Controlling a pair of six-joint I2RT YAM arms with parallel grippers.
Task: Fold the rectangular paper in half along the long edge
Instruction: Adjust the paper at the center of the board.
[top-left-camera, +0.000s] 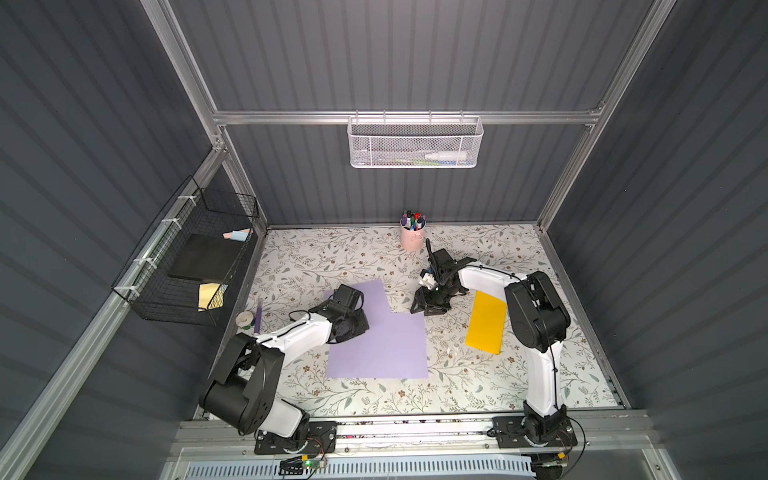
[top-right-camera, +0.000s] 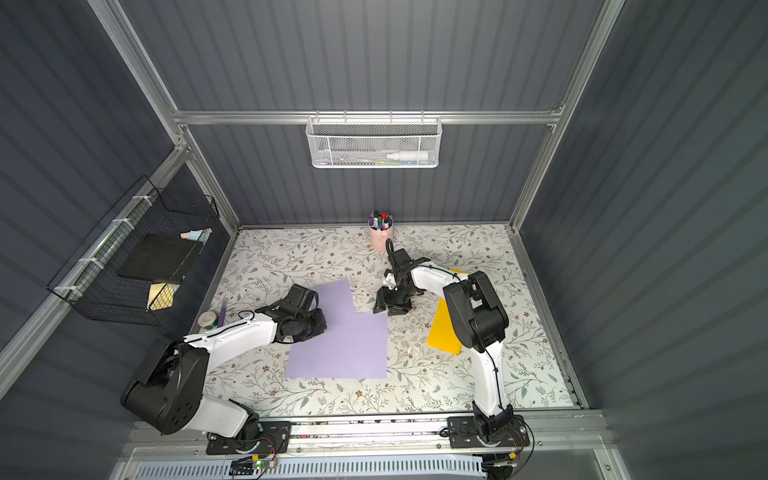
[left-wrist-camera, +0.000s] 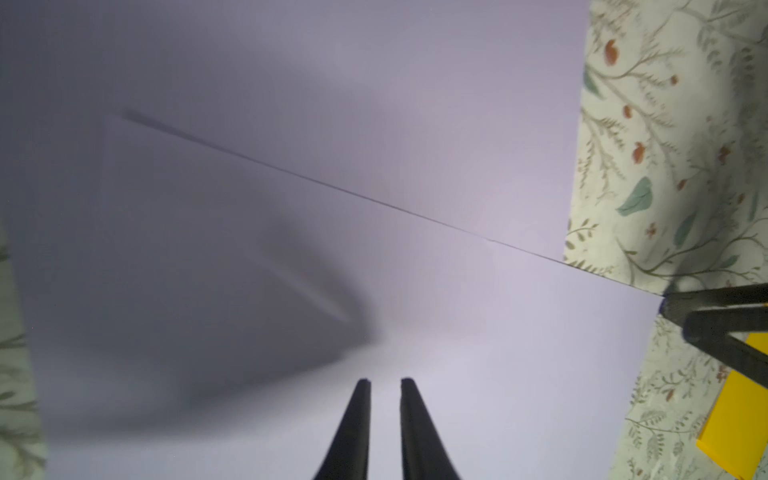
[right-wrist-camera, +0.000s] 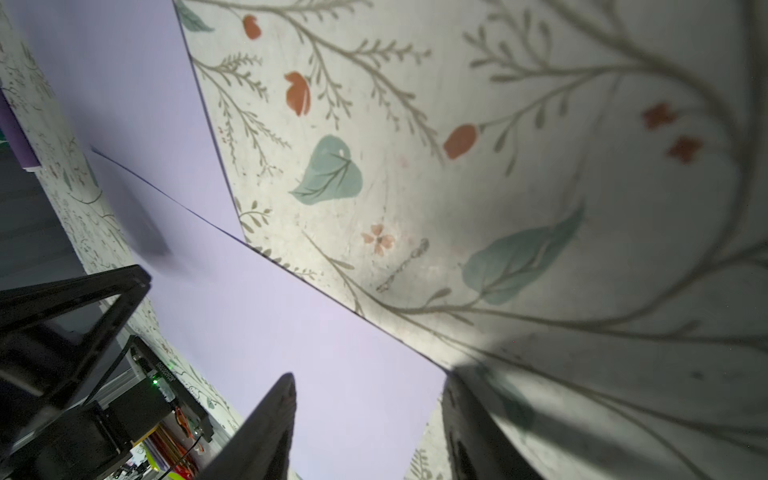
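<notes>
Directly beneath the left gripper (left-wrist-camera: 385, 380) is the purple paper (left-wrist-camera: 457, 124), lying flat on the flowered table (top-left-camera: 316, 257). The fingers are drawn almost together with only a thin slit between them, and nothing shows pinched in it. I cannot tell whether the tips touch the sheet. Narrowed like this and poised over the paper's middle, they look meant to press or pin it rather than to grasp.

Just ahead of those tips a straight paper edge crosses the purple surface, so one layer lies on another. In both top views the outline is stepped, not a clean rectangle. I judge this a fold whose edges do not line up, though a second sheet cannot be ruled out.

That edge ends at a corner beyond the left gripper, where the right gripper (right-wrist-camera: 370, 376) waits. Its jaws are spread and hold nothing: one finger is over the paper, one over bare table, and the corner sits between them. The placement suits taking or steadying that corner.

Behind the right gripper, well apart from the purple paper, lies a yellow sheet (top-left-camera: 486, 322). Farther off, at the back wall, stands a pink cup (top-left-camera: 411, 239) of markers.
</notes>
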